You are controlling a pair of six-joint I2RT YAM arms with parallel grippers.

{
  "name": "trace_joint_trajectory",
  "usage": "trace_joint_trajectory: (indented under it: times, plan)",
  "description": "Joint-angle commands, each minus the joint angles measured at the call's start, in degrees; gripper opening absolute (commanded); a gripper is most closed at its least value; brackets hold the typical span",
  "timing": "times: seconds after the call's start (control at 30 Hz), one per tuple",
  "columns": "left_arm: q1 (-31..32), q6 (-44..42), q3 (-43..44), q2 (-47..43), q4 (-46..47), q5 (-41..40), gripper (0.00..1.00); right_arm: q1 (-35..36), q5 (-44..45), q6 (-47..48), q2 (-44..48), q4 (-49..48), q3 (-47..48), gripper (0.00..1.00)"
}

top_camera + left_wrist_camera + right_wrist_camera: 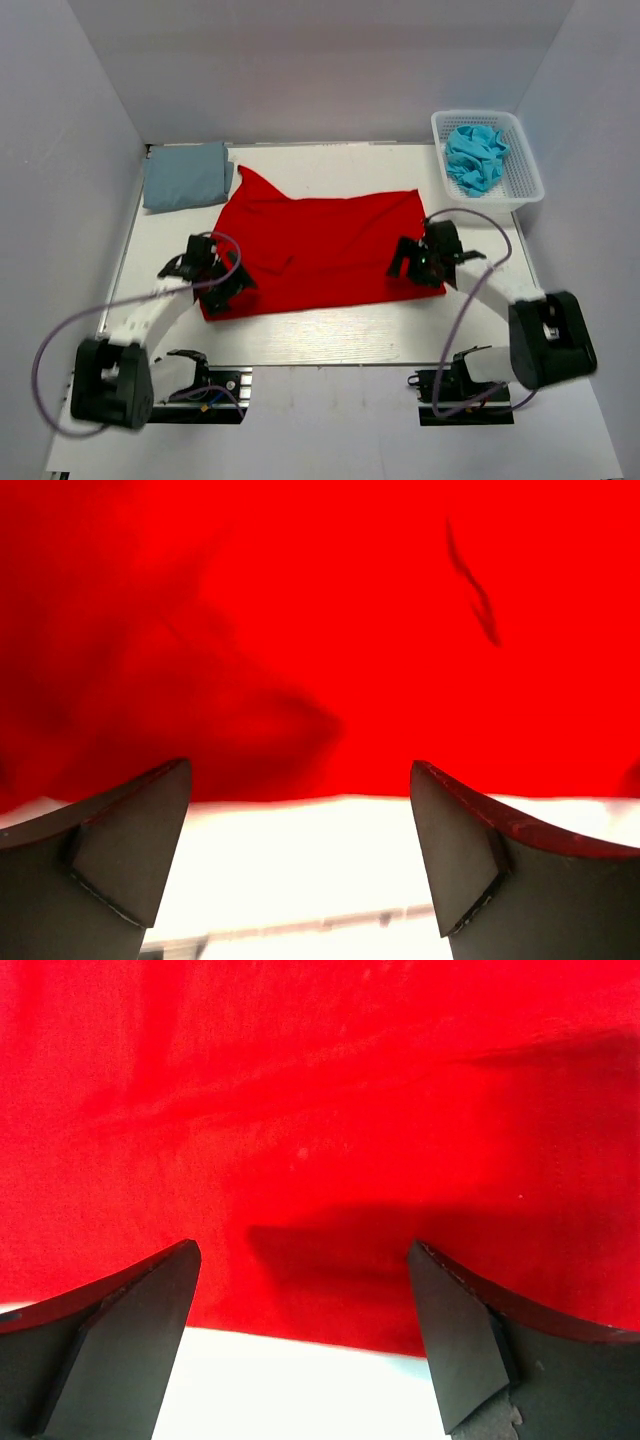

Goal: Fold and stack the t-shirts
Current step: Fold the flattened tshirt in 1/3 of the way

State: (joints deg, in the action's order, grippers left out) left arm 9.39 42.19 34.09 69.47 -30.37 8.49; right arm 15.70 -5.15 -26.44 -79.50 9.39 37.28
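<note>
left end effector (300, 770) apart over red t-shirt (320, 250), near-left corner, right end effector (303, 1248) apart, near-right corner

a lab: white-walled enclosure (300, 70) around table (300, 340).

Centre of bench (330, 340): red t-shirt (320, 250), spread out; far left: grey-blue t-shirt (186, 175), folded; far right: turquoise t-shirt (475, 158), crumpled in basket (497, 203).

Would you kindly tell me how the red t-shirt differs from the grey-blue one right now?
The red t-shirt lies spread out across the table; the grey-blue t-shirt sits folded into a compact pad at the far left corner. The red t-shirt covers much more table than the grey-blue t-shirt. Both are plain cloth lying on the table.
</note>
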Motion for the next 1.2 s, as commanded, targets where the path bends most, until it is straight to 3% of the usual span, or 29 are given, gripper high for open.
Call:
trace_joint_trajectory:
  times: [0.0, 0.03, 0.13, 0.37, 0.53, 0.77, 1.17]
  plan:
    - [1.0, 2.4, -2.0, -14.3, -12.2, 3.7, 1.0, 3.8, -3.3, -2.0, 8.1, 12.3, -5.5, 0.9]
    - [1.0, 2.9, -1.5, -20.8, -11.4, 8.3, 1.0, 5.1, -3.3, -2.1, 9.7, 14.1, -4.9, 0.9]
    - [1.0, 3.5, 0.3, -23.7, -7.8, 12.0, 1.0, 6.4, -1.7, -1.4, 15.7, 16.9, -1.8, 0.9]
    - [3.4, -9.0, 11.4, -6.3, -6.7, 11.5, 1.0, 6.4, 4.9, 0.1, 13.3, 17.6, 8.9, 0.9]
    - [6.0, -9.0, 11.5, -1.2, -6.2, 10.9, 0.97, 6.2, 9.5, -0.9, 10.2, 18.3, 10.7, 0.9]
    - [8.7, -5.8, 10.1, 4.9, 0.3, 7.9, 0.97, 6.2, 5.9, -2.3, 6.6, 15.8, 9.3, 0.9]
    - [10.4, -1.1, 10.2, 12.9, 8.7, 4.2, 0.93, 5.8, 8.4, -0.9, 6.3, 16.9, 11.3, 0.9]
